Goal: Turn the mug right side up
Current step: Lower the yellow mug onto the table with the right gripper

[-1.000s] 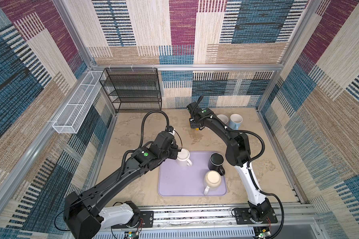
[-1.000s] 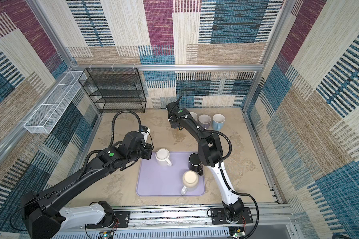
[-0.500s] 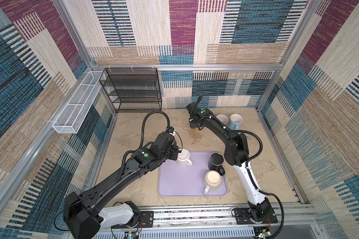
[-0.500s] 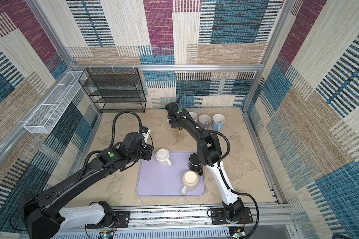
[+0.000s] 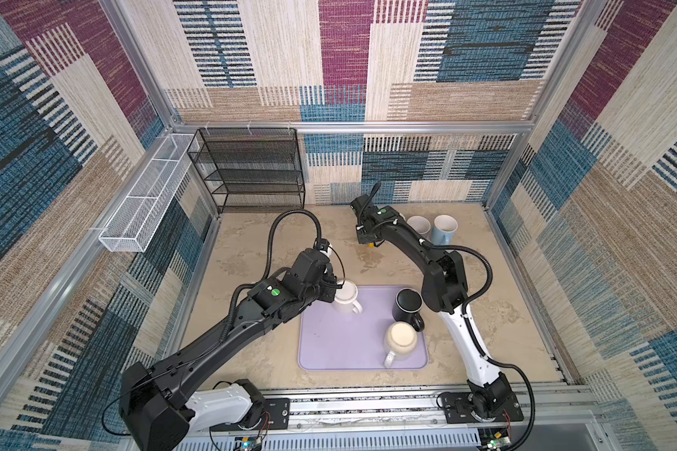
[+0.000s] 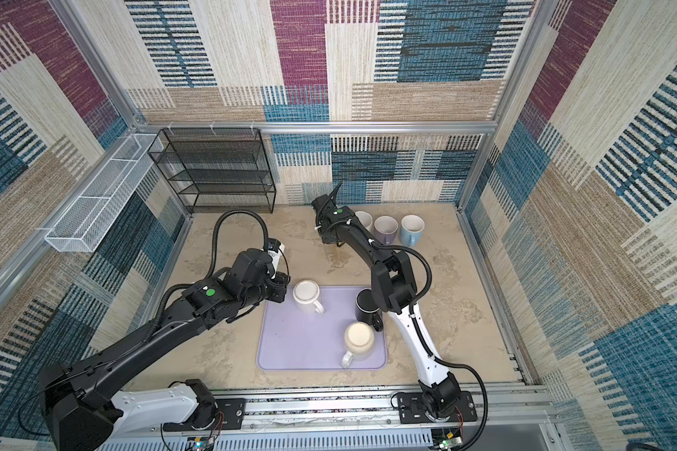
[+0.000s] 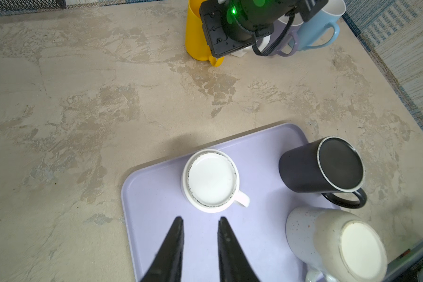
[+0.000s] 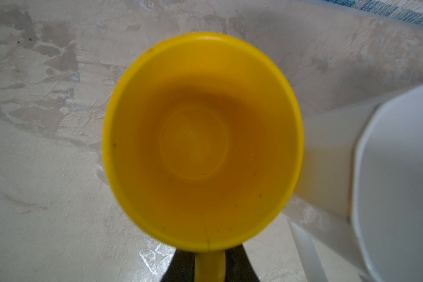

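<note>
Yellow glossy mug (image 8: 203,141): upright, handle between the right jaws; base probably resting on mottled beige tabletop (image 8: 47,146), contact hidden.
Right gripper (image 8: 209,265): clamped on that handle.
Left gripper (image 7: 199,219): jaws slightly apart, empty; inverted white ceramic mug (image 7: 210,180) just ahead of tips, on lavender plastic tray (image 7: 152,200).
Handling: rigid, slick, likely brittle; handle is surest hold.
Surface: flat, hard.
Room: upright white mug (image 8: 388,171) close beside right jaws; tight.

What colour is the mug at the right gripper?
Yellow. The mug shows best in the right wrist view.
</note>
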You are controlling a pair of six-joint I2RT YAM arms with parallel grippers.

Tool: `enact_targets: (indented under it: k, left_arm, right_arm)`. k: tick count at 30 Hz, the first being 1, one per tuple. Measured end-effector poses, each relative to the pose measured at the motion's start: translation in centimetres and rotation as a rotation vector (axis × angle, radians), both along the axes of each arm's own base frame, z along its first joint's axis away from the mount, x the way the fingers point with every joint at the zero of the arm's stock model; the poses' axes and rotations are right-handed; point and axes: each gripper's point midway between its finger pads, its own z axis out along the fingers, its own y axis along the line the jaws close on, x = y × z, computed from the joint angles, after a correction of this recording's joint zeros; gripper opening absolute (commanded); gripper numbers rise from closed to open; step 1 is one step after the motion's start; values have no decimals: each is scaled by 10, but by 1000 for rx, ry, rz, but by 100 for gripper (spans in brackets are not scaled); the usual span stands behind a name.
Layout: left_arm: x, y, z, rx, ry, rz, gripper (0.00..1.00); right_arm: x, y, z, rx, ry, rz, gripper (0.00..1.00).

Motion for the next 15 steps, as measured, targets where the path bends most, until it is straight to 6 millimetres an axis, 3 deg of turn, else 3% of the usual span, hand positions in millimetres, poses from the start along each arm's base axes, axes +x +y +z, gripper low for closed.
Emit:
enact_targets:
  k: [15]
  left_arm:
    - [1, -2, 1, 11, -2, -14, 30]
  right_arm:
    - [-1, 4, -2, 23, 11, 6, 20]
